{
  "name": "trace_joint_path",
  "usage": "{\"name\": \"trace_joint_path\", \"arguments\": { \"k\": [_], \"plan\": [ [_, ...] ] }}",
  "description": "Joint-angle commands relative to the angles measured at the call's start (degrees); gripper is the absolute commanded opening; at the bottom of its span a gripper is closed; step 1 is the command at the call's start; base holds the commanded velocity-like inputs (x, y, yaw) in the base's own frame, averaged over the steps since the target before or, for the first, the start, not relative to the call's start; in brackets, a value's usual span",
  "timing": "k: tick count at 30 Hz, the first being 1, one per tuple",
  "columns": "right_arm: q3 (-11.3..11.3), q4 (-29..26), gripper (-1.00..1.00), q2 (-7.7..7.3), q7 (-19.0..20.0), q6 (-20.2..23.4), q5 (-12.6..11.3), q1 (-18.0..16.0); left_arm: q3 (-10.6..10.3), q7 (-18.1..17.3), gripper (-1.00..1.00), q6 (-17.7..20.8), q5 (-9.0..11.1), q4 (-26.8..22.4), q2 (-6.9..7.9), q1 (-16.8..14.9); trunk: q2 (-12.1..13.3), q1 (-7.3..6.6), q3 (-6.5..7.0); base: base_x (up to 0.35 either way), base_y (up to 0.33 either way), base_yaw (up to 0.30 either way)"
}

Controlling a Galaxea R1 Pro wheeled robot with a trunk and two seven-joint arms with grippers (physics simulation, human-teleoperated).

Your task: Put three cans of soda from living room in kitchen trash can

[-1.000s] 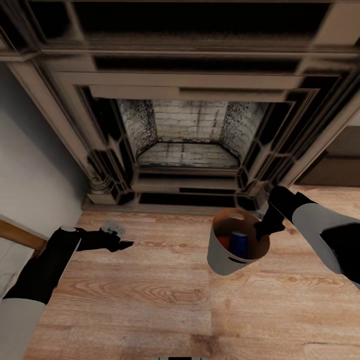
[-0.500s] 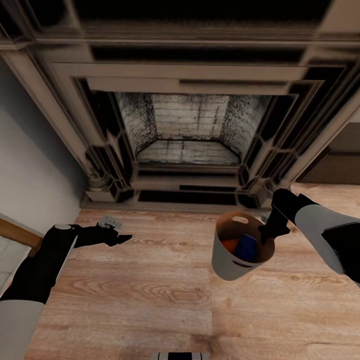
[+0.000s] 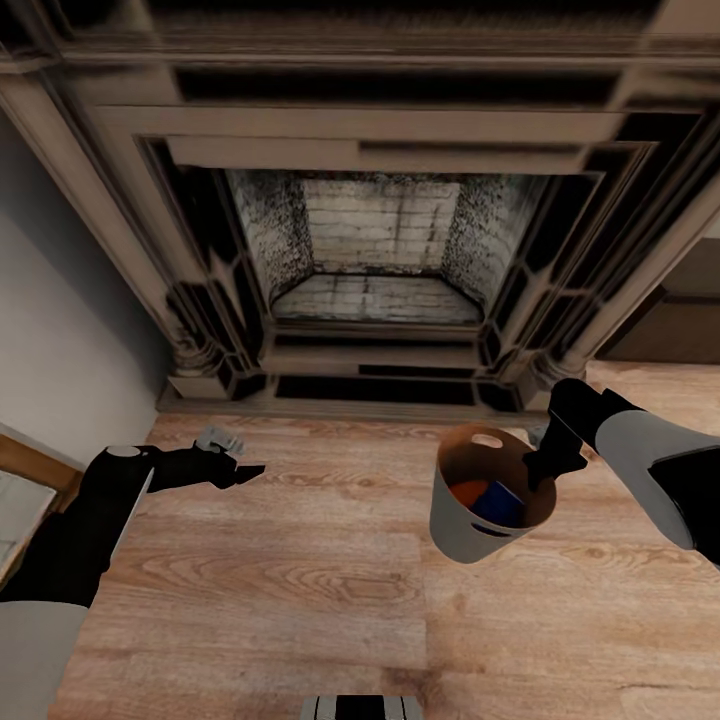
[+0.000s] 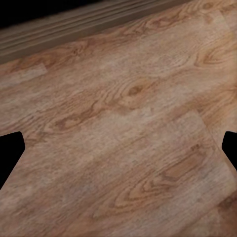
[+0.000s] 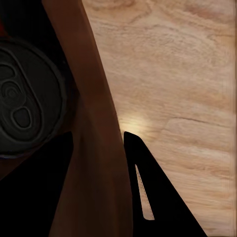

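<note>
Head view, looking down at a dark ornate fireplace (image 3: 370,250) with a pale brick firebox, a grey wall (image 3: 60,340) to one side and a light wood plank floor (image 3: 300,560) in front. The right gripper (image 3: 540,468) is clamped on the rim of the tash can (image 3: 462,525), one finger inside the bin and one outside, and carries it tilted above the floor, clear of the boards, just in front of the hearth step. Inside the glossy brown interior lie a dark blue can of soda (image 3: 500,503) and an orange can of soda (image 3: 466,492), touching one another; both are partly hidden by the bin wall, and whether a further can lies beneath them cannot be told. A slot handle (image 3: 487,441) is cut near the far rim. In the right wrist view the brown wall of the bin (image 5: 94,148) passes between the two dark fingers (image 5: 153,192), and the dark grey top of a can (image 5: 24,103) with its pull tab sits close against that wall, cut off by the frame edge; a sliver of red-orange, possibly the second can, shows at the corner. The left gripper (image 3: 248,470) is held out low over bare floor, well apart from the bin; in the left wrist view its two fingertips (image 4: 11,148) appear at opposite frame edges, jaws wide apart and holding nothing, over plank flooring (image 4: 123,128) with the dark hearth moulding along the far edge
</note>
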Motion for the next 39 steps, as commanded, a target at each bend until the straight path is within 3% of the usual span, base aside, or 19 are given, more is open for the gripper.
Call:
{"name": "trace_joint_path", "arguments": {
  "k": [1, 39],
  "plan": [
    [-0.91, 0.0, -1.0, 0.01, 0.03, 0.52, -1.22, -0.01, 0.0, 0.0, 1.0, 0.0, 0.03, 0.0, 0.0, 0.0, -0.42, 0.22, -0.18, 0.0, 0.0, 0.0],
    [-0.67, 0.0, -1.0, -0.53, -0.32, 0.52, -1.19, -0.01, 0.0, -0.37, 1.0, 0.46, 0.1, -1.34, -0.07, 0.53, -14.86, 8.12, -6.64, 0.0, 0.0, 0.0]
  ]
}}
